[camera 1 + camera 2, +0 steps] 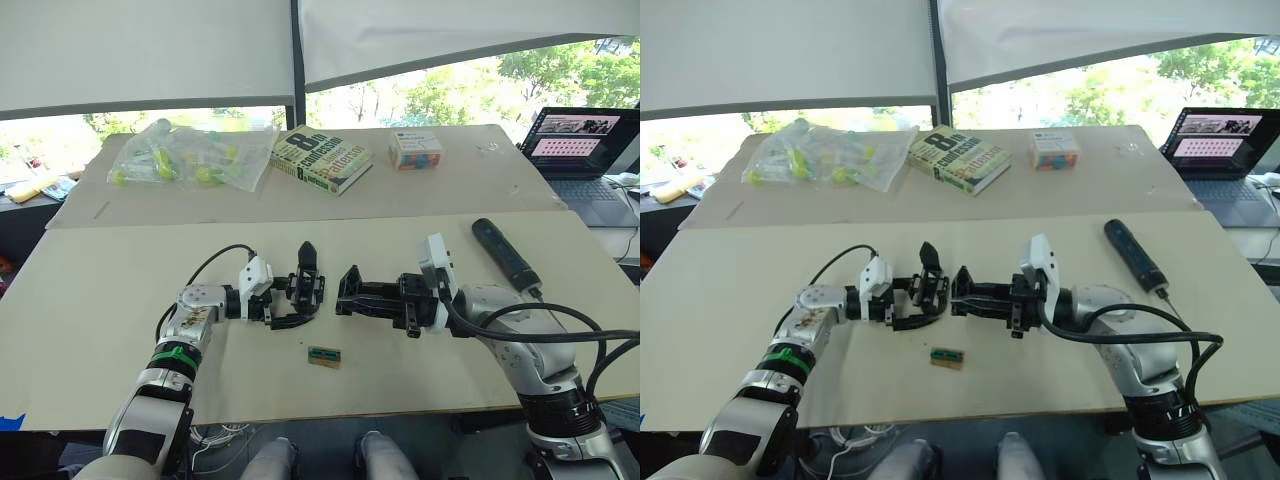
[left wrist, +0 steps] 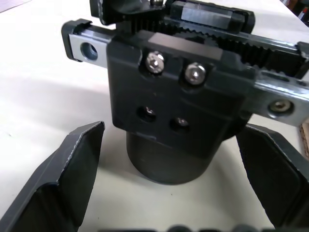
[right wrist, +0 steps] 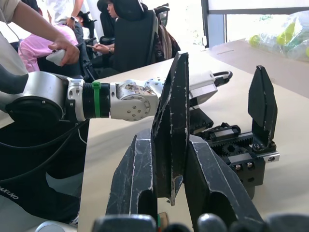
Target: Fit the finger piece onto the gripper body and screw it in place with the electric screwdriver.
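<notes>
The gripper body (image 1: 308, 284) stands on the table's middle, one pointed black finger (image 3: 263, 104) sticking up from it. My left gripper (image 1: 303, 303) is open, its fingers (image 2: 63, 183) flanking the body's round base (image 2: 169, 162) with a small gap on each side. Just to the right, my right gripper (image 1: 345, 292) is shut on the finger piece (image 3: 171, 106), a black wedge held upright a short way from the body. The electric screwdriver (image 1: 506, 254) lies on the table at the right, behind my right arm.
A small green and brown part (image 1: 323, 356) lies in front of both grippers. On the far table sit a plastic bag (image 1: 190, 155), a book (image 1: 322, 160) and a small box (image 1: 415, 149). A laptop (image 1: 585, 150) stands far right. Seated people (image 3: 58, 43) show beyond the table.
</notes>
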Motion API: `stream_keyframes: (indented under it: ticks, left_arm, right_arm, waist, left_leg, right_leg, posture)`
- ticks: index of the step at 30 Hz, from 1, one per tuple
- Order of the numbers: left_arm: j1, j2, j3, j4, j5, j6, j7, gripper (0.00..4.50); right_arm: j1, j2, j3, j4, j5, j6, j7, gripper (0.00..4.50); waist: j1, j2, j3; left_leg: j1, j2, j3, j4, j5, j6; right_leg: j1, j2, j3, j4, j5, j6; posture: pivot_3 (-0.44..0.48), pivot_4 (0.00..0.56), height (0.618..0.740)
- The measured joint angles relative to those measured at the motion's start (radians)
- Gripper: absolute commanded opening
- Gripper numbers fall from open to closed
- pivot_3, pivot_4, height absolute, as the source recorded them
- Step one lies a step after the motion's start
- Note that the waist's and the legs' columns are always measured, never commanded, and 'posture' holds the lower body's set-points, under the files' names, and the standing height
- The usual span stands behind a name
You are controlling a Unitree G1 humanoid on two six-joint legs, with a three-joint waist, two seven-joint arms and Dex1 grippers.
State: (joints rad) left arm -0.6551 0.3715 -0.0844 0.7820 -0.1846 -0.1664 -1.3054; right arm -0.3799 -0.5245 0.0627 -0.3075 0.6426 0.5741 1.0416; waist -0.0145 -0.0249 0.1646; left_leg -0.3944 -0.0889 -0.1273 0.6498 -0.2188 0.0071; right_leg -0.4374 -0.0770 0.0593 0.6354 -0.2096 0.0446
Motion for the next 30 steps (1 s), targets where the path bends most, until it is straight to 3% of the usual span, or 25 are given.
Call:
stream_keyframes:
  ticks: [1, 4, 7, 14, 21, 30]
  left_arm:
    - [-0.002, -0.002, 0.0, 0.004, 0.001, -0.003, -0.001, 4.5]
    - [-0.009, -0.004, 0.0, 0.017, 0.002, -0.004, -0.005, 3.78]
    - [-0.009, -0.005, 0.0, 0.019, 0.004, -0.006, -0.013, 2.35]
    - [-0.003, -0.002, 0.002, 0.016, 0.019, -0.024, -0.007, 2.29]
    - [0.019, -0.004, -0.004, -0.029, 0.026, -0.028, 0.018, 2.29]
    - [0.031, -0.001, -0.018, -0.064, 0.036, -0.012, 0.041, 2.29]
  right_arm:
    - [0.0, 0.0, 0.0, -0.002, 0.0, 0.0, -0.001, 0.39]
    - [0.001, 0.0, 0.002, -0.007, -0.001, 0.0, -0.003, 0.39]
    - [0.003, 0.0, 0.002, -0.008, -0.001, -0.001, -0.004, 0.39]
    - [-0.009, 0.038, 0.038, 0.01, -0.076, -0.11, -0.002, 0.39]
    - [-0.105, 0.148, 0.095, 0.141, -0.199, -0.266, -0.029, 0.39]
    - [-0.153, 0.203, 0.181, 0.251, -0.29, -0.334, -0.02, 0.39]
  waist:
    - [0.0, 0.0, 0.0]
    - [0.0, 0.0, 0.0]
    - [0.0, 0.0, 0.0]
    - [-0.002, 0.0, 0.0]
    - [-0.003, 0.0, 0.0]
    - [-0.001, 0.0, 0.0]
  left_leg:
    - [0.0, 0.0, 0.0, 0.0, 0.0, 0.0]
    - [0.0, 0.0, 0.0, 0.001, 0.0, 0.0]
    - [0.0, 0.0, 0.0, 0.002, 0.0, 0.0]
    - [0.001, 0.0, 0.0, 0.003, 0.0, 0.0]
    - [0.001, 0.0, 0.0, 0.004, 0.0, 0.0]
    - [0.001, -0.001, 0.0, 0.005, 0.0, 0.0]
  right_leg:
    - [0.0, 0.0, 0.0, 0.0, 0.0, 0.0]
    - [0.0, 0.0, 0.0, 0.002, 0.0, 0.0]
    - [0.0, 0.0, 0.0, 0.004, 0.0, 0.0]
    - [0.0, 0.0, 0.0, 0.005, 0.0, 0.0]
    - [0.0, 0.0, 0.0, 0.006, 0.0, 0.0]
    - [0.0, 0.0, 0.0, 0.006, 0.0, 0.0]
  posture:
    - [0.0, 0.15, 0.74]
    - [0.0, 0.15, 0.74]
    - [0.0, 0.15, 0.74]
    - [0.0, 0.15, 0.74]
    - [0.0, 0.15, 0.74]
    - [0.0, 0.15, 0.74]
